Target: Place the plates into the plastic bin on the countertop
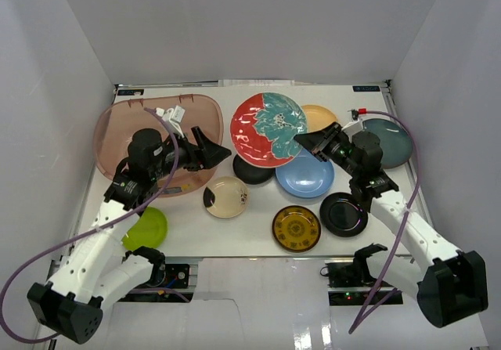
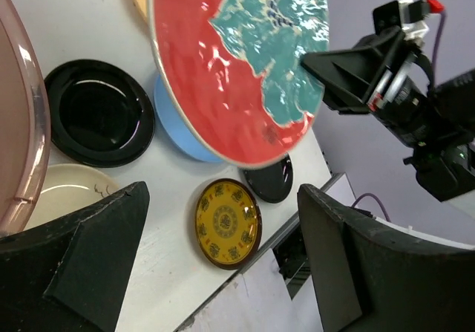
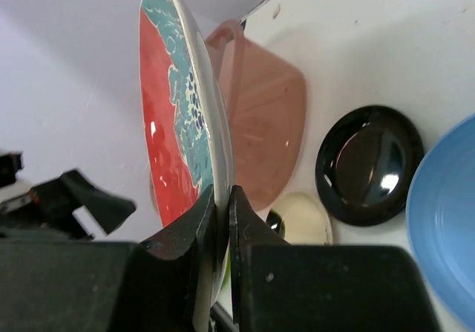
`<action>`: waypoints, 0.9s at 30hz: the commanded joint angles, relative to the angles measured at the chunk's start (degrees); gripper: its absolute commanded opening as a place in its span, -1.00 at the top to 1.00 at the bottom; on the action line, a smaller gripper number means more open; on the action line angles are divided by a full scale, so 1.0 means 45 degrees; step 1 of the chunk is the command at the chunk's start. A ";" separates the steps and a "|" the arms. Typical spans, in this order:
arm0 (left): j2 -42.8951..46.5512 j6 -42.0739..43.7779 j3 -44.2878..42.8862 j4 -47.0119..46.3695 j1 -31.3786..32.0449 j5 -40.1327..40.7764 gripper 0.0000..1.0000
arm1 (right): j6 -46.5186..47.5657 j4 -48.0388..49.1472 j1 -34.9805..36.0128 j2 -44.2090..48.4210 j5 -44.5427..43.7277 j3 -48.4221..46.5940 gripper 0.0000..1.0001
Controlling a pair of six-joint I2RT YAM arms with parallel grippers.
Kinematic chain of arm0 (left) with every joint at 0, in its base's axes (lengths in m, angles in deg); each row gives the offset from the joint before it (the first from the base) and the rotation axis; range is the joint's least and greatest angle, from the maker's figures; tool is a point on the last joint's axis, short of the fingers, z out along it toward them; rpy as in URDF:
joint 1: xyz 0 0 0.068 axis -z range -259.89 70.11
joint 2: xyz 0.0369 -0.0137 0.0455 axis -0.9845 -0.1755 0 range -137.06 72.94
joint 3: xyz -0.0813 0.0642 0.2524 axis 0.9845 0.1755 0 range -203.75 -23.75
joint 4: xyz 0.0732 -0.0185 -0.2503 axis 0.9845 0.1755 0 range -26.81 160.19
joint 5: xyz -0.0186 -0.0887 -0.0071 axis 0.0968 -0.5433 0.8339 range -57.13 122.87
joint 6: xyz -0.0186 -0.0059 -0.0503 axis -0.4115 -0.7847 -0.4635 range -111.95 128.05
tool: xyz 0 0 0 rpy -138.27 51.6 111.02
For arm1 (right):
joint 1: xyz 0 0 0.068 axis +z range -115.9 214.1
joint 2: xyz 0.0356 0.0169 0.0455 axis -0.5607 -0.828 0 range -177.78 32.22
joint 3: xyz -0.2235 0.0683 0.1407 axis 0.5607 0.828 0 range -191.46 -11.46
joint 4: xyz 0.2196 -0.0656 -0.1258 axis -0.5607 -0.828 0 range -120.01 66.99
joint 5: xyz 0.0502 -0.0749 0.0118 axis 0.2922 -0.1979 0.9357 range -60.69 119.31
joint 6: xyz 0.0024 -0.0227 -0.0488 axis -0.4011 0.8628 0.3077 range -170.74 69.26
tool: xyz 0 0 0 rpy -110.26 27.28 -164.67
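Observation:
My right gripper (image 1: 304, 141) is shut on the right rim of the red-and-teal floral plate (image 1: 266, 128) and holds it tilted above the countertop (image 1: 258, 225). The right wrist view shows the plate (image 3: 194, 116) edge-on, its rim pinched in my right gripper (image 3: 222, 206). My left gripper (image 1: 217, 151) is open and empty, just left of that plate, at the right rim of the reddish plastic bin (image 1: 125, 123). The left wrist view shows the plate (image 2: 230, 72) ahead of my left gripper (image 2: 223, 265).
On the countertop lie a yellow-orange plate (image 1: 321, 115), dark teal plate (image 1: 391, 140), blue plate (image 1: 305, 176), two black plates (image 1: 250, 171) (image 1: 342, 214), cream plate (image 1: 225, 197), yellow patterned plate (image 1: 296, 229) and lime green plate (image 1: 149, 226). White walls enclose the sides.

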 commanded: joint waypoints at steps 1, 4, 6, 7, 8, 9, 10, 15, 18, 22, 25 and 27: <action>-0.0925 -0.0295 -0.0703 -0.0151 -0.0068 -0.0701 -0.82 | -0.0577 0.1661 -0.0017 0.1419 0.1670 -0.0269 0.85; -0.1416 -0.0257 -0.0471 -0.0385 -0.0049 -0.0704 -0.77 | -0.0948 0.1660 -0.0017 0.1850 0.2606 -0.0054 0.85; -0.1476 -0.0295 -0.0236 -0.0581 -0.0049 -0.0605 -0.72 | -0.1066 0.1621 -0.0017 0.1968 0.2862 0.0063 0.85; -0.1457 -0.0334 0.0055 -0.1065 -0.0068 -0.0741 -0.66 | -0.1125 0.1640 -0.0017 0.1987 0.3153 0.0180 0.84; -0.1438 -0.0547 0.0213 -0.1380 -0.0068 -0.1071 -0.63 | -0.1145 0.1621 -0.0017 0.1949 0.3272 0.0200 0.84; -0.1418 -0.0684 0.0311 -0.1963 -0.0049 -0.1248 -0.61 | -0.1184 0.1621 -0.0017 0.1929 0.3370 0.0259 0.85; -0.1437 -0.0763 0.0409 -0.2201 -0.0068 -0.1443 -0.59 | -0.1242 0.1698 -0.0017 0.1910 0.3545 0.0356 0.84; -0.1808 -0.0900 0.0507 -0.2652 -0.0049 -0.1757 -0.20 | -0.1749 0.2187 0.0041 0.1754 0.3937 0.0727 0.85; -0.1964 -0.0978 0.0702 -0.2925 -0.0068 -0.1758 0.23 | -0.1886 0.2304 0.0139 0.1695 0.3976 0.0845 0.85; -0.2159 -0.0998 0.0801 -0.3042 -0.0049 -0.1874 0.28 | -0.2043 0.2617 0.0315 0.1364 0.4386 0.0787 0.84; -0.2511 -0.0862 0.0645 -0.2926 -0.0049 -0.2206 0.27 | -0.1946 0.2578 0.0451 0.1207 0.4504 0.0592 0.85; -0.2686 -0.0725 0.0470 -0.2654 -0.0068 -0.2226 0.42 | -0.1907 0.2500 0.0491 0.1148 0.4543 0.0533 0.85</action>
